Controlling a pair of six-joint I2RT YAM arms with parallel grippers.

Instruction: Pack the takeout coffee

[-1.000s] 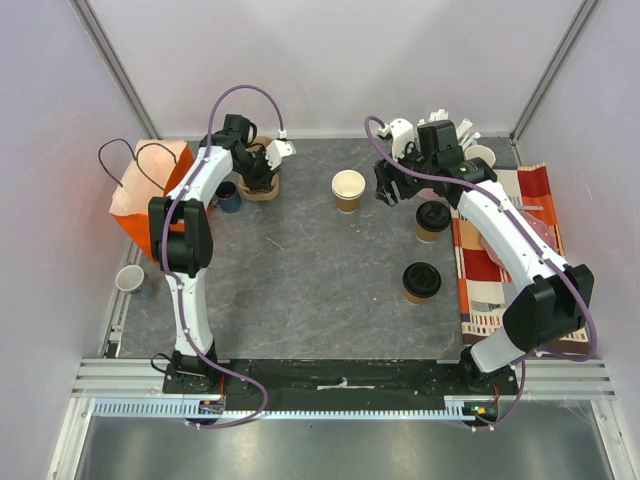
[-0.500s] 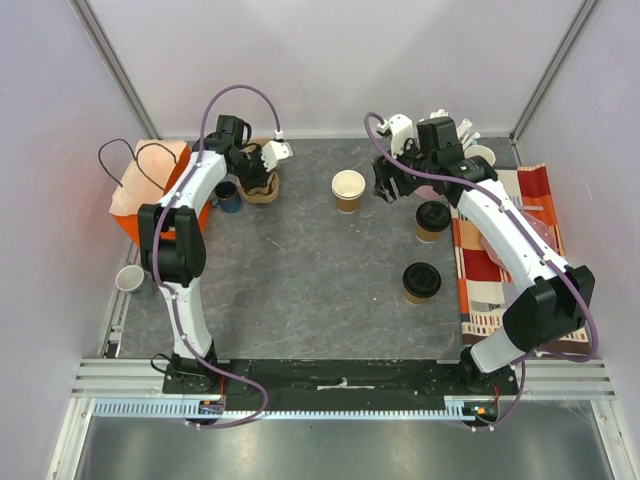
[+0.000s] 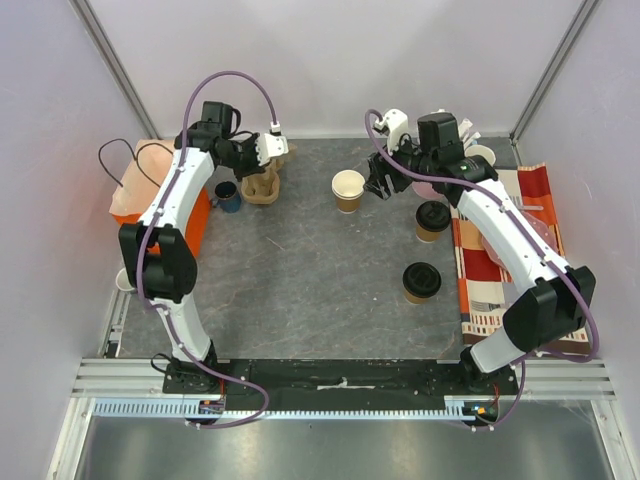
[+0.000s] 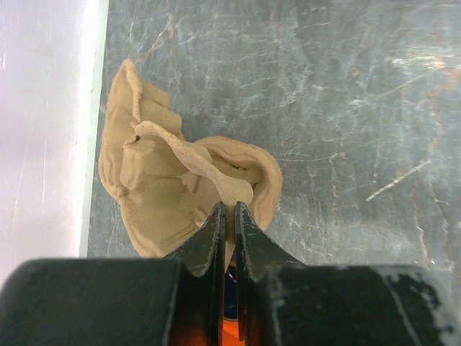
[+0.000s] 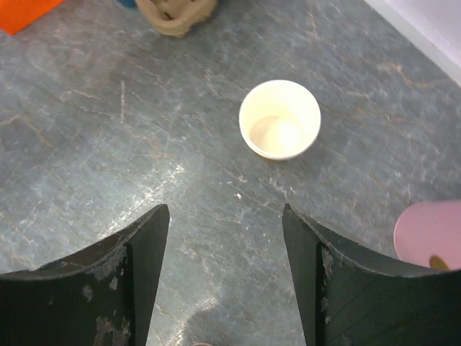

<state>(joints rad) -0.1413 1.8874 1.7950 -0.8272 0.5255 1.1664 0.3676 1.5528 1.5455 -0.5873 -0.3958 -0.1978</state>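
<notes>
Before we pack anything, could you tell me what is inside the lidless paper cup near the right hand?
The lidless paper cup looks empty: the right wrist view looks straight down into it and shows only its cream-white wall and bare bottom. Nothing covers any part of the inside.

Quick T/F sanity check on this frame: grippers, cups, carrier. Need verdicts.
1. The left gripper is shut on a ridge of the pulp cup carrier. True.
2. The right gripper is holding the unlidded cup. False: the gripper is open and the cup stands on the table ahead of it, untouched.
3. Both lidded cups sit in the carrier. False: the far lidded cup and the near lidded cup stand on the table's right side, well apart from the carrier.
4. The cup in front of the right gripper has no lid and looks empty. True.
</notes>
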